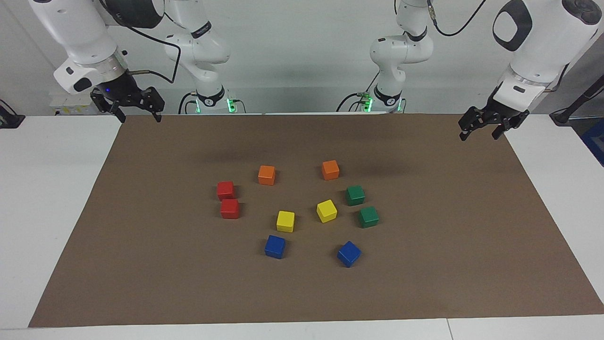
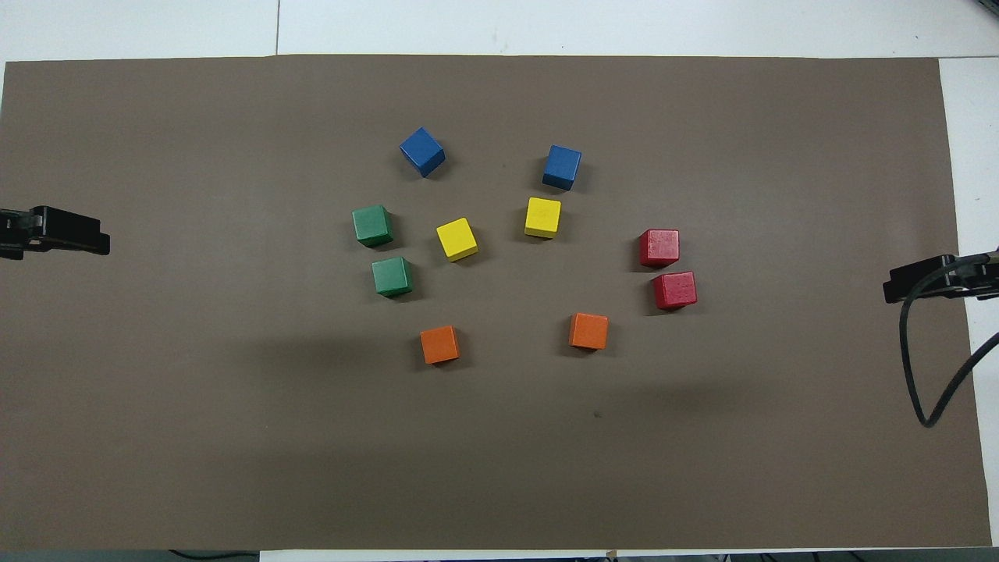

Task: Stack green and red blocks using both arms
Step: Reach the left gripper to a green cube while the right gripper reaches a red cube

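Observation:
Two dark green blocks (image 1: 355,195) (image 1: 368,216) sit side by side on the brown mat toward the left arm's end; they also show in the overhead view (image 2: 391,276) (image 2: 372,225). Two bright red blocks (image 1: 225,190) (image 1: 230,208) sit close together toward the right arm's end, also in the overhead view (image 2: 675,289) (image 2: 659,247). All four lie singly on the mat. My left gripper (image 1: 480,134) hangs open and empty over the mat's short edge at its own end. My right gripper (image 1: 138,117) hangs open and empty over the mat's short edge at its end.
Two orange cubes (image 1: 266,174) (image 1: 330,169) lie nearer to the robots than the rest. Two yellow cubes (image 1: 285,221) (image 1: 326,210) lie in the middle, two blue cubes (image 1: 274,246) (image 1: 348,253) farthest. The brown mat (image 1: 424,283) covers the white table.

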Motion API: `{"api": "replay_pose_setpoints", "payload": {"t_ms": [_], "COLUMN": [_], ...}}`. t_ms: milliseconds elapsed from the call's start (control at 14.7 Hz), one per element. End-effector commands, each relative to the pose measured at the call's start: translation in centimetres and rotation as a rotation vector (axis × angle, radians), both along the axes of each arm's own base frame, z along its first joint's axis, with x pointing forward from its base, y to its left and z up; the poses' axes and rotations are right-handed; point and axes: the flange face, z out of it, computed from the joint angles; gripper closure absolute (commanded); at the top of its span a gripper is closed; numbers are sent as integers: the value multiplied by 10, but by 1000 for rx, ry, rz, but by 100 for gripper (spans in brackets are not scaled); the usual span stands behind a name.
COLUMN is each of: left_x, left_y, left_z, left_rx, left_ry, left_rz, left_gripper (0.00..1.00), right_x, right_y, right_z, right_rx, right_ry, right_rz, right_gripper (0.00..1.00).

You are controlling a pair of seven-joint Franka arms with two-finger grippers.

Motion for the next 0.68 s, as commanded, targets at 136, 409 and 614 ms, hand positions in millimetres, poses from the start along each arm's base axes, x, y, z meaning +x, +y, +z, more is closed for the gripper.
{"api": "replay_pose_setpoints", "payload": {"t_ms": [136,409,614], "left_x": [-4,-5,-18], "left_y": [3,-4,-27], "left_z": [7,4,-14], "left_rx": [6,7,5], "left_ry": [-16,-18,-11], "left_rz": [10,-10,-18], "left_gripper": [0,0,0], "right_x": [0,2,3], "right_y": [-7,-6,0], "right_z": [5,6,2], "right_rx": [-33,-32,-24], "right_ry": [-11,-25,-34], "right_rz": [29,26,26], "right_gripper": [0,0,0]}}
